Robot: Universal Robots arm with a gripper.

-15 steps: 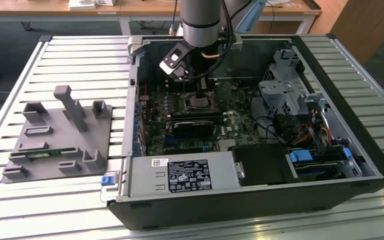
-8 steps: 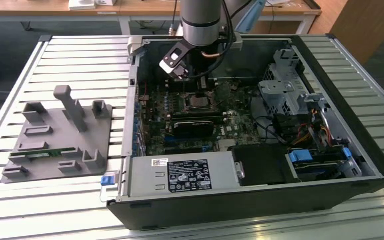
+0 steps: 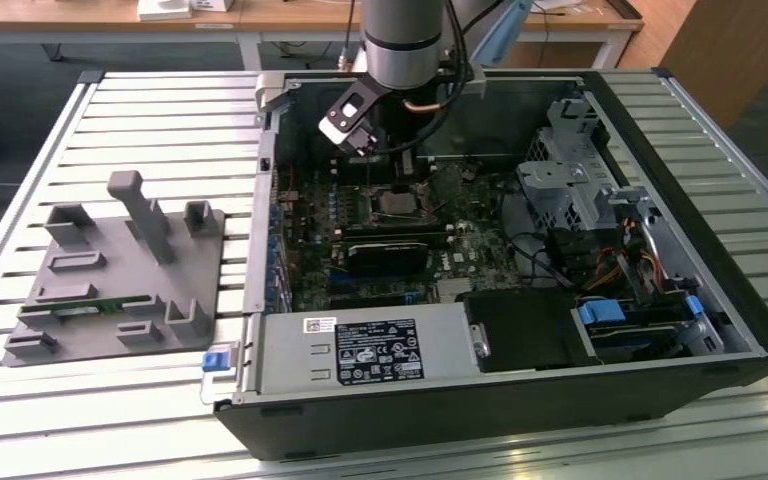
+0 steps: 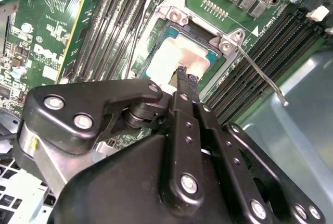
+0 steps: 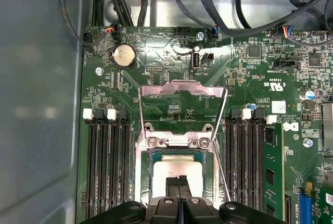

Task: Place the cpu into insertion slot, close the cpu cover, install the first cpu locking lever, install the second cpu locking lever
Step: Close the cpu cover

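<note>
The cpu (image 5: 169,172), a pale square chip, lies flat in the insertion slot (image 5: 143,174) on the green motherboard. My gripper (image 5: 178,183) hovers right over the chip with its black fingers pressed together, holding nothing; in the second wrist view my gripper (image 4: 182,73) ends just above the cpu (image 4: 169,57). The cpu cover (image 5: 182,86), a thin silver frame, stands raised on its hinge beyond the socket. One thin wire locking lever (image 4: 260,70) sticks out unlatched beside the socket. In the exterior view my gripper (image 3: 381,175) hangs above the insertion slot (image 3: 398,203).
Black memory slots (image 5: 106,161) flank the socket on both sides. A memory module stands just below the socket in the exterior view. A power supply (image 3: 364,350) and drive cages (image 3: 564,180) fill the case. A grey fixture plate (image 3: 117,275) sits outside, on the exterior view's left.
</note>
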